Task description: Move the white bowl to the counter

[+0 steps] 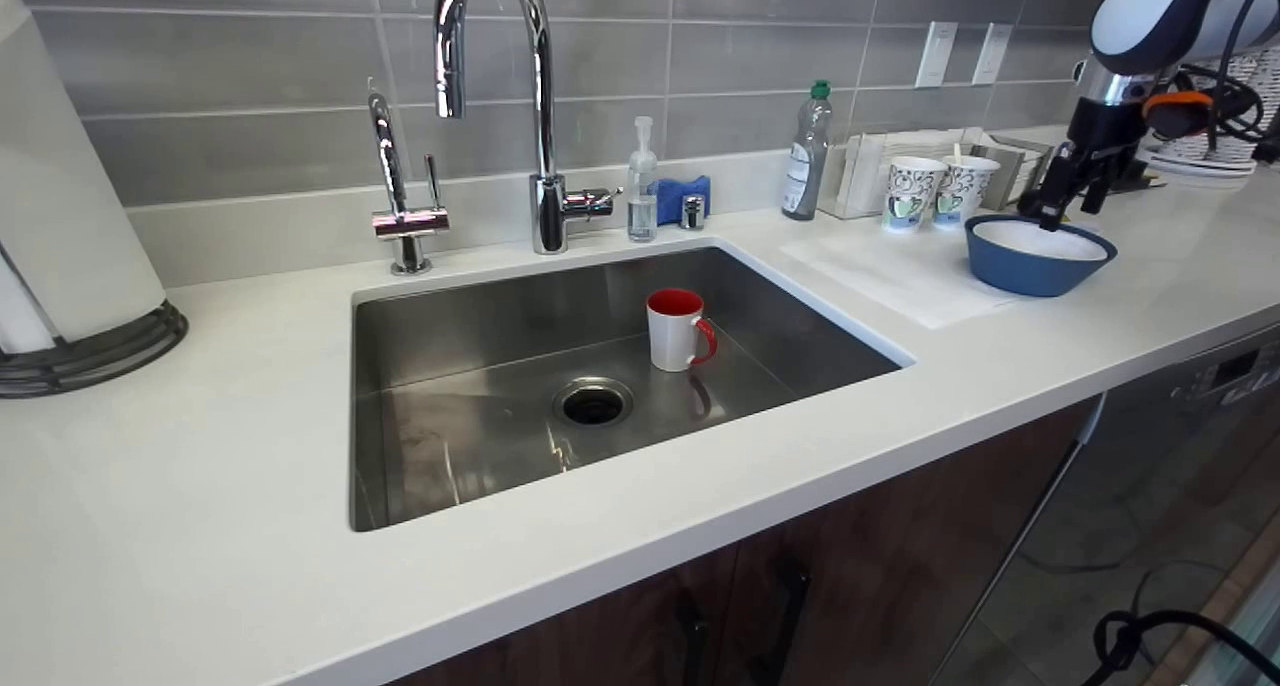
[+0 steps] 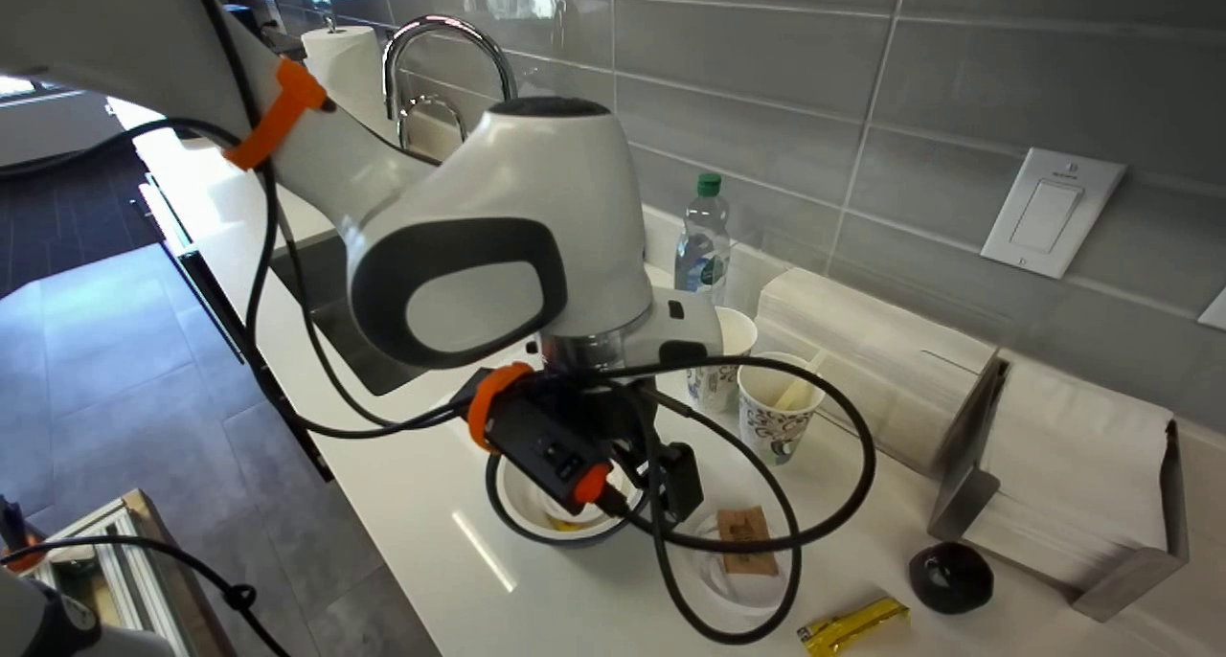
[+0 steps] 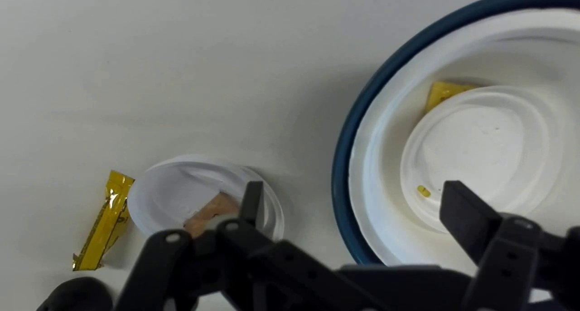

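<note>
The white bowl (image 3: 374,166) sits nested inside the blue bowl (image 3: 343,166). A small round white lid (image 3: 476,143) and a yellow packet lie in it. In an exterior view the white bowl (image 1: 1015,234) shows only its inside above the rim of the blue bowl (image 1: 1035,269). The white counter (image 1: 640,531) runs under the blue bowl and around the sink. My gripper (image 3: 355,200) is open and empty. One finger is over the inside of the white bowl, the other outside both rims. The gripper (image 1: 1070,211) also shows at the bowl in an exterior view.
Stacked small lids (image 3: 172,193) with a brown packet and a yellow packet (image 3: 104,225) lie beside the bowls. Paper cups (image 1: 910,194), a soap bottle (image 1: 803,156) and napkin holders (image 2: 1063,465) stand behind. A mug (image 1: 672,331) is in the sink (image 1: 480,351).
</note>
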Controlling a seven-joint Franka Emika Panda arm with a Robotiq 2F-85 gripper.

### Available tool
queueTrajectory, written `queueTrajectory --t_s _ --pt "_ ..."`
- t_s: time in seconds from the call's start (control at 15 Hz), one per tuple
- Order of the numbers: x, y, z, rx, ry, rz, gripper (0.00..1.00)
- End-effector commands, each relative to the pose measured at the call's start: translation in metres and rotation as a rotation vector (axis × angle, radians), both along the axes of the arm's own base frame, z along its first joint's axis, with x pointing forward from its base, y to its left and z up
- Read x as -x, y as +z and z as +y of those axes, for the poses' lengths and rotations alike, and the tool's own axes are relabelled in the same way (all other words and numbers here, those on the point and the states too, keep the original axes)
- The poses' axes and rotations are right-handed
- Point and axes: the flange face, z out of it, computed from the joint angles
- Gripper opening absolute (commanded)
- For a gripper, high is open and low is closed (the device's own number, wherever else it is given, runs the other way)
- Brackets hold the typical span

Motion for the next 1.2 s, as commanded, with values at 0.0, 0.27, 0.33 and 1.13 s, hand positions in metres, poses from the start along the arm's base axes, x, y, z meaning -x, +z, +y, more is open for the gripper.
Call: queueTrajectory --t_s 0.0,0.27,0.33,1.13 --pt "-0.002 -0.024 -0.004 0.029 0.002 0.012 1.00" --pt "-0.004 -0.038 -0.008 0.044 0.002 0.010 1.00" --pt "-0.005 -0.039 -0.008 0.046 -0.001 0.008 1.00" --pt "-0.009 -0.017 -0.017 0.204 0.019 -0.026 1.00"
